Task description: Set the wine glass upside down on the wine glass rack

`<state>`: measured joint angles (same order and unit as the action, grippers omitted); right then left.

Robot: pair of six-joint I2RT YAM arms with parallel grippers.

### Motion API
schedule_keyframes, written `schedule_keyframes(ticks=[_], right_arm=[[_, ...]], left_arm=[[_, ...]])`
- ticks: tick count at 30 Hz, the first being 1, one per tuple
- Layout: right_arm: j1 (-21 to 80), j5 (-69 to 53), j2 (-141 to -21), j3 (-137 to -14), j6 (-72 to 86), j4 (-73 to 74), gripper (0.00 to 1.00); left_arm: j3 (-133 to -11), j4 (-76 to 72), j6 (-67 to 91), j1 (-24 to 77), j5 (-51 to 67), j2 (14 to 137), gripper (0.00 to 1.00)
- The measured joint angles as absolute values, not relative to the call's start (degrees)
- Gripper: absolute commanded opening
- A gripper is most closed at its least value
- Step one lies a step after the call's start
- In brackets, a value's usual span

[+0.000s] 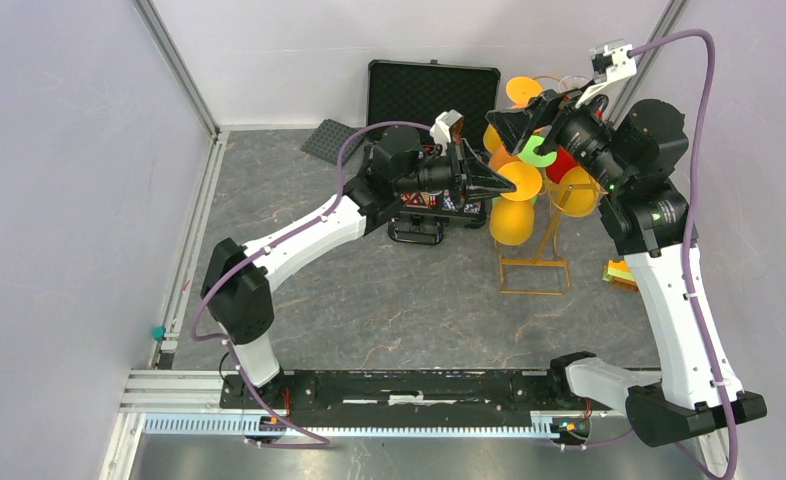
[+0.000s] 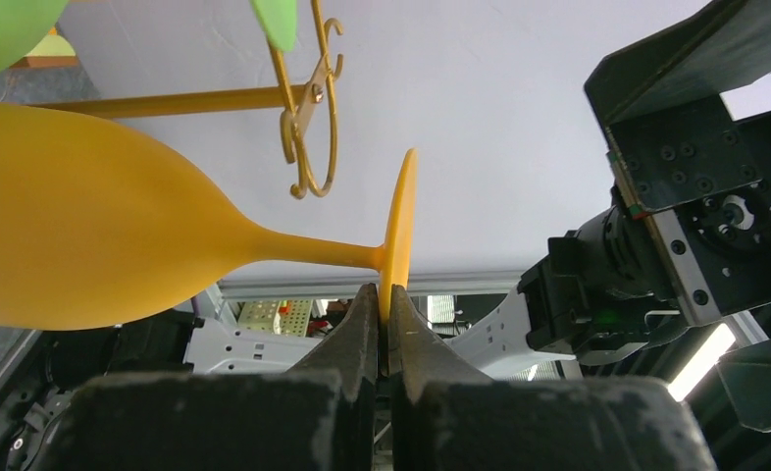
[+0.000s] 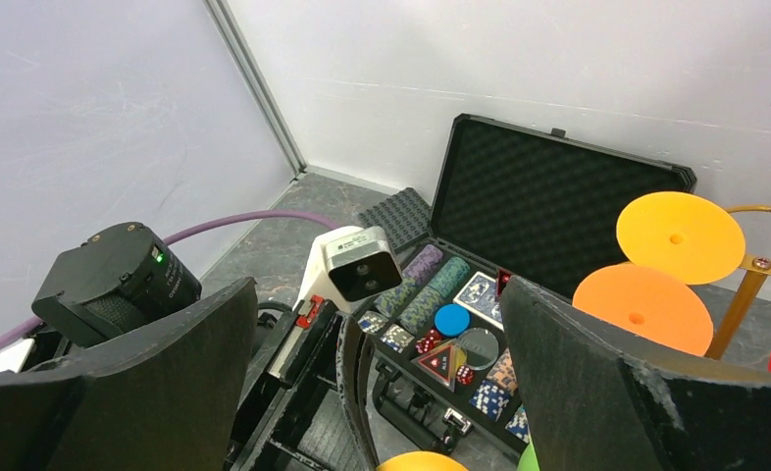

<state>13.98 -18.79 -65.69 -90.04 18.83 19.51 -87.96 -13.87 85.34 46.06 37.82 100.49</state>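
Note:
A yellow wine glass [image 2: 117, 240] is held by the rim of its round foot [image 2: 399, 231], with my left gripper [image 2: 389, 312] shut on it. The stem runs just below a curled hook of the gold wine glass rack [image 2: 313, 147], and the foot stands a little apart from the hook. From above, the held glass [image 1: 514, 215] hangs bowl down beside the rack [image 1: 534, 270], with my left gripper [image 1: 504, 182] at its foot. My right gripper [image 1: 529, 125] hovers above the rack, open and holding nothing. Its fingers [image 3: 166, 378] frame the left wrist below.
Several orange, green, red and yellow glasses [image 1: 579, 195] hang on the rack, their feet [image 3: 676, 235] showing as discs. An open black case of poker chips [image 3: 558, 186] sits behind the left arm. A grey foam pad [image 1: 326, 140] and an orange block [image 1: 619, 272] lie on the table.

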Motion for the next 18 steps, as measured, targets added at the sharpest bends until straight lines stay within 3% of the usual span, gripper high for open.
schedule_keyframes(ticks=[18], right_arm=[[13.72, -18.83, -65.73, -90.04, 18.65, 18.81, 0.97]], left_arm=[[-93.62, -11.46, 85.82, 47.24, 37.5, 105.65, 0.02]])
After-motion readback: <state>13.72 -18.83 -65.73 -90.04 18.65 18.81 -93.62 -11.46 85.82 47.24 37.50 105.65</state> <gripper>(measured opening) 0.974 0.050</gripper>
